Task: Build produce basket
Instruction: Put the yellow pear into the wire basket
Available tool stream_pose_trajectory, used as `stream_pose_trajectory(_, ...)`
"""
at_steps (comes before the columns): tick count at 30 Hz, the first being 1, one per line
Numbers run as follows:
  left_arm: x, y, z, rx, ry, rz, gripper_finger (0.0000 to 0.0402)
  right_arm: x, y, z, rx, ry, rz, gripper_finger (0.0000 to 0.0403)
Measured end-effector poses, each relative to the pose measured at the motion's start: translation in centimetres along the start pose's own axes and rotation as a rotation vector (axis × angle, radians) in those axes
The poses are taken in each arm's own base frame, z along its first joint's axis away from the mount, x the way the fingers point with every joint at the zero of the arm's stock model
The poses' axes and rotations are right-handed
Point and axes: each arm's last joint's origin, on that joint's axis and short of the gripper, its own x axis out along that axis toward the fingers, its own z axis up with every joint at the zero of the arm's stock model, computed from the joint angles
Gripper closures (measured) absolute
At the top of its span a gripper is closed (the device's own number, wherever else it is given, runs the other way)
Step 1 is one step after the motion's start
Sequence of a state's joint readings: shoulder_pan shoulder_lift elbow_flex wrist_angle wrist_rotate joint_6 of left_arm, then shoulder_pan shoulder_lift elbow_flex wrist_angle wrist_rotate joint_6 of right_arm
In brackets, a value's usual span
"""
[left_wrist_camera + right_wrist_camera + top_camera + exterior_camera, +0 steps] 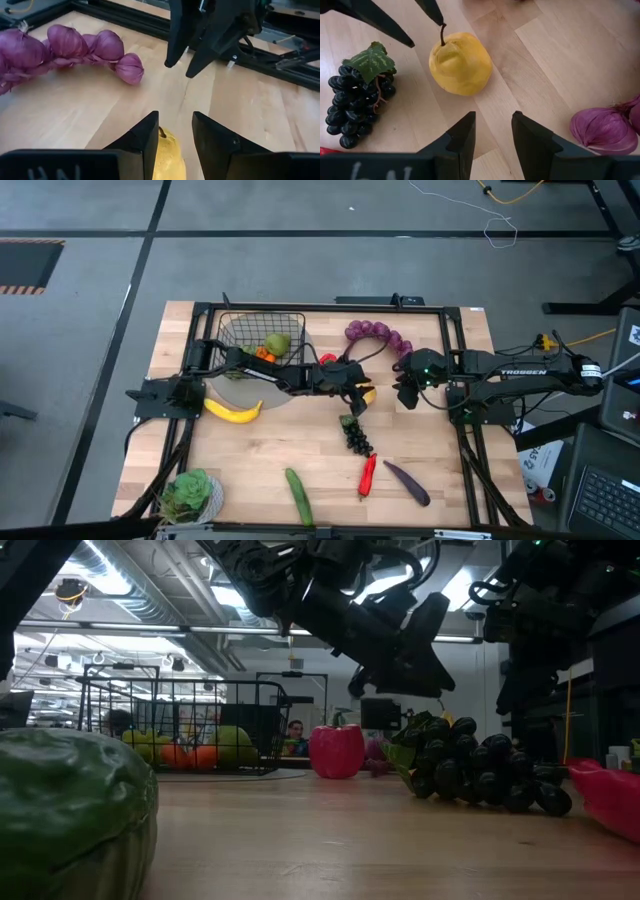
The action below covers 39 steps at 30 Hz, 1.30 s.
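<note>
The black wire basket [262, 338] stands at the table's far left with a green and an orange fruit inside. A yellow pear-shaped fruit [460, 62] lies on the bare wood at the table's middle. My left gripper [175, 130] reaches over from the left and hovers open just above the fruit's stem end, touching nothing that I can see. My right gripper [493, 130] hangs open a little to the right of the fruit, tilted down toward it. A red pepper [328, 360], a purple bunch [378, 335] and dark grapes [355, 435] lie around them.
A banana [233, 411] lies near the basket. Along the near edge lie a leafy green vegetable [190, 495], a cucumber [298, 495], a red chili [367, 473] and an eggplant [407, 482]. A black frame [455, 360] borders the table. The leafy green vegetable lies at the near left.
</note>
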<state>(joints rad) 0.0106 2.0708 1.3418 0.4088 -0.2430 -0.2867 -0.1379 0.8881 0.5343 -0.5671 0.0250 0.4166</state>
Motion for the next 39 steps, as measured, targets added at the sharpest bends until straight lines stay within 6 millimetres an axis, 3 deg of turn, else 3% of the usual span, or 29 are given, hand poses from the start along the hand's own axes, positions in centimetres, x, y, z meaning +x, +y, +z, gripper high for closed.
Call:
stream_pose_trajectory(10,0.0,0.5,-0.1,-0.088,-0.005,0.095,0.0231,0.0,0.0,0.0,-0.002,0.0,0.001,0.0274)
stream_pose_trajectory(20,0.0,0.6,-0.2,-0.101,-0.002,0.123,0.0228,0.0,0.0,0.0,-0.005,0.0,0.001,0.0274)
stream_pose_trajectory(29,0.7,0.8,-1.5,-0.139,0.016,0.152,0.0228,0.0,0.0,0.0,-0.005,0.003,-0.001,0.0274)
stream_pose_trajectory(39,0.7,0.8,-1.4,-0.139,0.002,0.155,0.0234,0.0,-0.1,-0.3,-0.007,0.027,-0.011,0.0274)
